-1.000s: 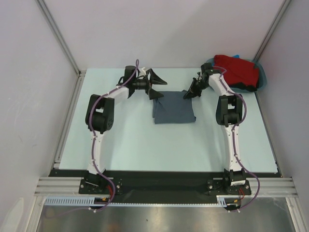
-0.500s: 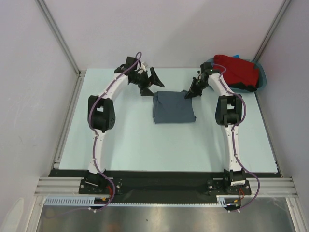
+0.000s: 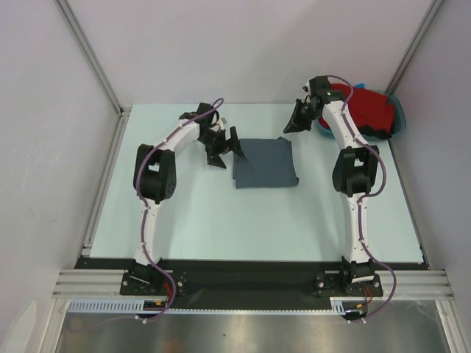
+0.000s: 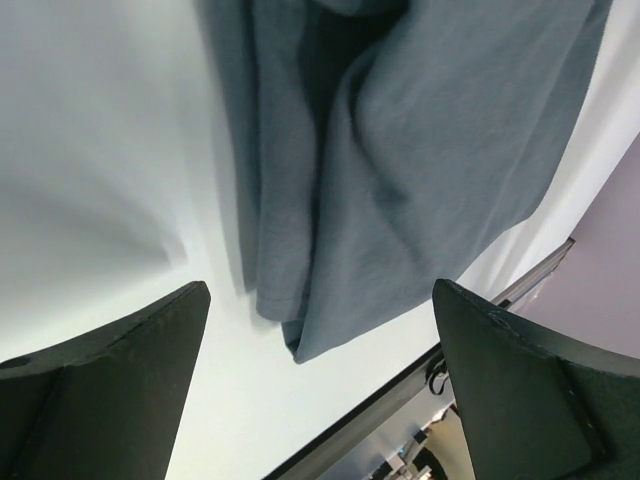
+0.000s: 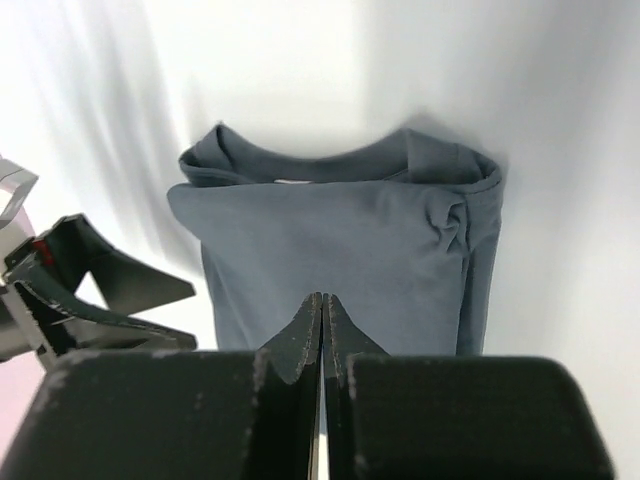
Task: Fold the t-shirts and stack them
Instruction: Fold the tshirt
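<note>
At the bottom of it all, table: bare surface near and left of the cloth; side rails close on both flanks.
Grey t-shirt: folded rectangle, mid-table, unmoved over the last second; I judge its fold finished.
Red t-shirt: heaped in teal tub, far right corner; next in line, I'd say.
Left gripper: spread wide, empty; has dropped in beside the folded shirt's left edge.
Right gripper: clenched on nothing; has lifted away toward the tub.
</note>
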You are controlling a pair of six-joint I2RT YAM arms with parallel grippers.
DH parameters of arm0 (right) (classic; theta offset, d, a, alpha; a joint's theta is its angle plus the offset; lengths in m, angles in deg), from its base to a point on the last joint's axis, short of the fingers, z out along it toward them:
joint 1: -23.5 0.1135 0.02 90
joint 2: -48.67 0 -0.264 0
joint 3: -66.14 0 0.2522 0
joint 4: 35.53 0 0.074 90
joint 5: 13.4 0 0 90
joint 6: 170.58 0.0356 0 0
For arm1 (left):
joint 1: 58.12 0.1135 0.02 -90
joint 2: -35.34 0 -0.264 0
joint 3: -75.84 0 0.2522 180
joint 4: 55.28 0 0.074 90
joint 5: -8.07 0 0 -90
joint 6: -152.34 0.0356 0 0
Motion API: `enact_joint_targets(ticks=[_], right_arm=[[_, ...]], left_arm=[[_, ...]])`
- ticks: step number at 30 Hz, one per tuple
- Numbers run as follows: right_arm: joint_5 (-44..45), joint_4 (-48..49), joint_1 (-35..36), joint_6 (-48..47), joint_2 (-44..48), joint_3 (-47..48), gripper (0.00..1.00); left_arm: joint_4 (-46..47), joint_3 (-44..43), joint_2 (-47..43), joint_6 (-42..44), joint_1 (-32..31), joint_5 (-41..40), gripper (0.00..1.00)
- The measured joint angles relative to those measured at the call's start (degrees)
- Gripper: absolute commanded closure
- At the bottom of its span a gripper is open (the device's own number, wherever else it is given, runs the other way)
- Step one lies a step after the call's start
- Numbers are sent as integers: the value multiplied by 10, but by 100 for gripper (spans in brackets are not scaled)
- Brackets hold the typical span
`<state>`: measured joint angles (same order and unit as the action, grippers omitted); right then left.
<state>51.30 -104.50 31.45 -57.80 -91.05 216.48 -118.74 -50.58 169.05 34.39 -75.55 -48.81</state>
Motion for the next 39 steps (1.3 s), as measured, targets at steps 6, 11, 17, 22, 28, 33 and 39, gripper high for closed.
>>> enact_joint_targets(ticks=[6, 11, 17, 22, 28, 33, 39], right_arm=[[-6, -4, 0, -4, 12, -10, 100], [-7, -7, 0, -4, 12, -14, 100], [-7, -12, 0, -7, 12, -14, 100], [-7, -16, 0, -9, 12, -15, 100], [-7, -19, 0, -9, 12, -15, 100], [-7, -23, 0, -10, 12, -15, 100], [-7, -29, 1, -10, 12, -15, 100]], left_arm=[[35, 2, -6, 0, -12, 2, 0], [70, 10, -14, -13, -13, 3, 55], [90, 10, -14, -21, -13, 2, 72], [98, 10, -14, -22, -13, 1, 67], [102, 10, -3, -20, -13, 0, 67], [102, 10, 16, -18, -13, -1, 67], [102, 9, 33, -15, -13, -2, 68]])
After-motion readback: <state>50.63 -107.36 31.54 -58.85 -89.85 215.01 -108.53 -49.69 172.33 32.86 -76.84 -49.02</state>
